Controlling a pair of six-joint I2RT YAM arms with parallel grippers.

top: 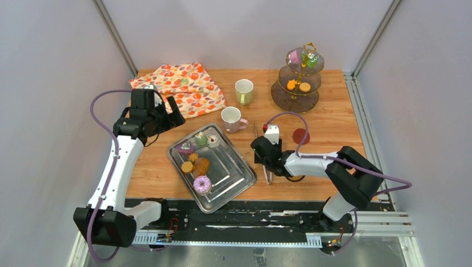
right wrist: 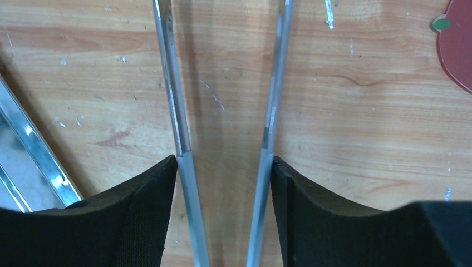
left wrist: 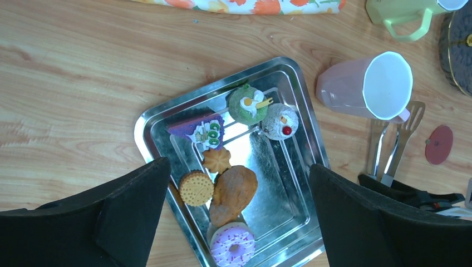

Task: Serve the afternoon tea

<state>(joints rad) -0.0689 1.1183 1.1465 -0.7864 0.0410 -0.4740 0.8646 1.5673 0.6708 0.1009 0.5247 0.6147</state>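
Note:
A metal tray holds a pink-iced donut, a brown cake, orange cookies, a purple cake and a green cake. The pink mug and the pale-green mug stand behind it. My left gripper hangs open and empty, high over the tray. My right gripper is low on the table right of the tray. Its fingers press on both arms of the long metal tongs.
A gold tiered stand at the back right carries small cakes on top and orange cookies below. The orange floral cloth lies at the back left. A red coaster lies right of the tongs.

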